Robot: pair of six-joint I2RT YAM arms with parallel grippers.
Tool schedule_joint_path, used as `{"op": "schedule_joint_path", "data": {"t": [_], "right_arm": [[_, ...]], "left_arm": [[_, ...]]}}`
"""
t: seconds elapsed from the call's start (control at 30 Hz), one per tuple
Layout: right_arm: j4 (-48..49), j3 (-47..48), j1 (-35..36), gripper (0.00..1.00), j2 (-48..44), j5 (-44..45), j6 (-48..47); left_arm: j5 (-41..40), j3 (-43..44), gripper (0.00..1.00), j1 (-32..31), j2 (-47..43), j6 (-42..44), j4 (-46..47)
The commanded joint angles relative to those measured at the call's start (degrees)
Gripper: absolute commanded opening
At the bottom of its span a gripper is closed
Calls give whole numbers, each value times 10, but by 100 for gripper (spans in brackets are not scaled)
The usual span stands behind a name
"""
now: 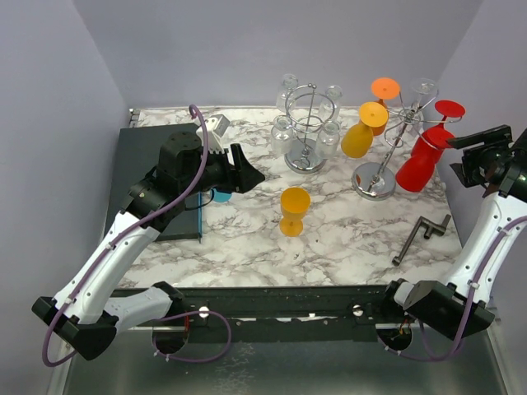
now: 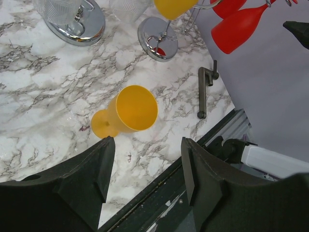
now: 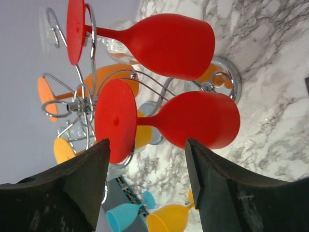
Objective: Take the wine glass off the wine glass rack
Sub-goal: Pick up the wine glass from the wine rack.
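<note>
The chrome wine glass rack (image 1: 387, 136) stands at the back right, with red, orange and clear glasses hanging from its arms. The nearest red wine glass (image 1: 422, 160) hangs bowl down on the rack's right side. In the right wrist view this red wine glass (image 3: 198, 120) and its foot (image 3: 115, 121) lie just beyond my right gripper (image 3: 147, 164). That gripper is open, and its fingers (image 3: 82, 179) stand apart from the glass. My left gripper (image 2: 147, 159) is open and empty above the left-centre of the table, close to a yellow glass (image 2: 130, 110).
A second rack (image 1: 309, 123) holding clear glasses stands at the back centre. The yellow glass (image 1: 294, 211) stands mid-table. A metal crank (image 1: 420, 234) lies front right. At the left is a dark mat (image 1: 152, 156), with a blue glass (image 1: 221, 195) beneath the left arm.
</note>
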Motion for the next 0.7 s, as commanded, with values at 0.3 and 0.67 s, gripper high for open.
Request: {"op": "schedule_joint_path", "data": {"t": [0.3,0.67], "right_arm": [[91,-31,-5,55,6,-37,64],[99,-31,-5,29,12,-33,64]], "left_arm": [[18,-10,63,-2,-15,3,22],[16,-12,63,-2,-16,4,22]]}}
